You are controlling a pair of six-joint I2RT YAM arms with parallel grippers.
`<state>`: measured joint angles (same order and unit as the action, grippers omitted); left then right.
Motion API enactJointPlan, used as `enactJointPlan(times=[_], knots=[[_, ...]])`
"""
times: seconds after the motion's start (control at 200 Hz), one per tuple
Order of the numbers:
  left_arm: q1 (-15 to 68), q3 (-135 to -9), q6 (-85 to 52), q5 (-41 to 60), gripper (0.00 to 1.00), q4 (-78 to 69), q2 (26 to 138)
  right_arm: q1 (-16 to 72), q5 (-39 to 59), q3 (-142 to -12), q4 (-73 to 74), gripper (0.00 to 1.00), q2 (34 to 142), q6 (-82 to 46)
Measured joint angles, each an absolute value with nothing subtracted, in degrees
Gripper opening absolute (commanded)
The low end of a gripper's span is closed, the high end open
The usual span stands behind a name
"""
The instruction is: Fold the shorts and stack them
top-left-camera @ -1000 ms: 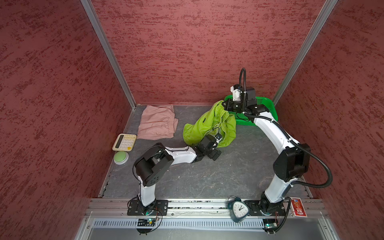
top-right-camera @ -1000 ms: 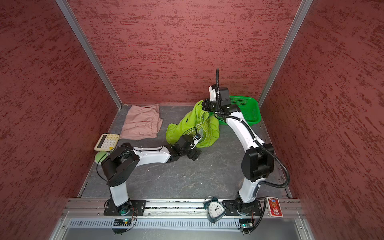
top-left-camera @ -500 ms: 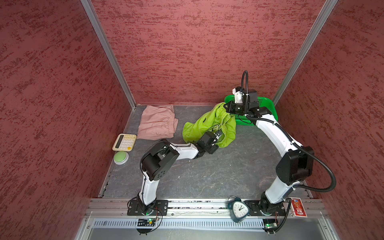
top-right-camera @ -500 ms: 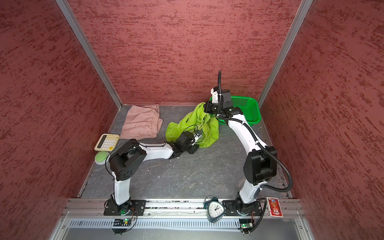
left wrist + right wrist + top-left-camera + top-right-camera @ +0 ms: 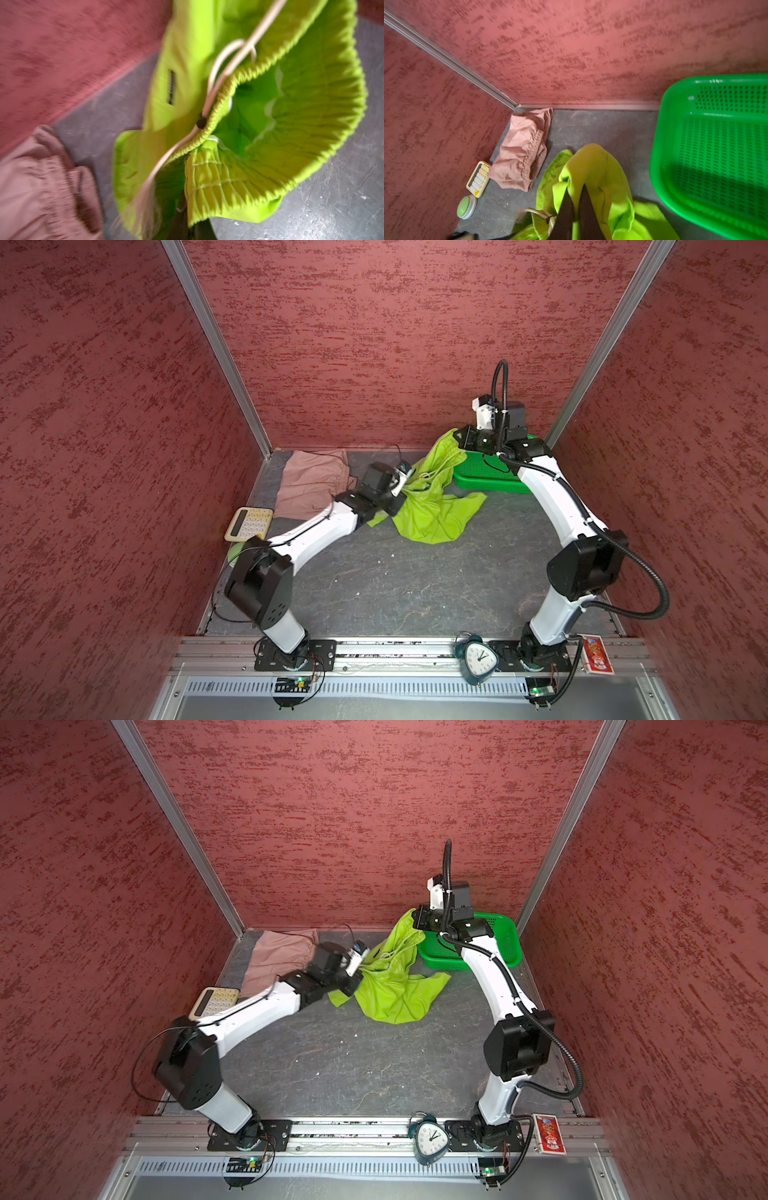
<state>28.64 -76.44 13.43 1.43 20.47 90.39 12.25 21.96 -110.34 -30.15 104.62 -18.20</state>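
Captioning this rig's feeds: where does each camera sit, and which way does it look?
Top views: high at the front, looking down toward the back wall; left arm, right arm whole.
Left wrist: rides its arm, looking along the left end effector into the lime shorts' waistband; only fingers show.
Right wrist: rides its arm, looking down past the right end effector at the same shorts; only fingers show.
Shared: all show the pink shorts.
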Motion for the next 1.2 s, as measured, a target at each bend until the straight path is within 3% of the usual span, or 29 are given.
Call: enactJointPlan(times=[0.15,0.351,0.486,0.686,0.867,1.077,1.142,1.202], knots=[[18.9,-87.1,15.7,4.5,0.00,26.2,87.1,13.1,26.0,-125.6,-29.4,0.00,112.5,-17.6],[17.3,-104.7,21.2,3.3,0.00,30.7,92.5,13.7,28.8,-153.7,-30.6,0.00,125.5,-17.1],[17.0,-115.5,25.6,-0.6,0.00,32.1,97.3,12.8,29.1,-156.7,-30.0,0.00,124.6,-17.1],[17.1,-112.5,28.9,-4.2,0.00,30.1,94.9,12.2,29.1,-134.0,-26.1,0.00,109.5,-14.1],[19.8,-92.1,27.6,-6.5,0.00,27.0,83.0,12.5,28.8,-97.9,-18.7,0.00,88.7,-13.2],[30.0,-68.9,18.7,-10.2,0.05,27.2,67.4,12.7,25.7,-62.1,-12.5,0.03,63.9,-19.5],[33.6,-62.5,14.7,-12.4,0.24,27.7,63.8,12.8,25.4,-53.0,-11.2,0.12,57.7,-22.5],[36.0,-57.2,10.9,-14.1,0.42,29.2,61.5,13.0,25.0,-46.0,-11.0,0.33,54.1,-25.2]])
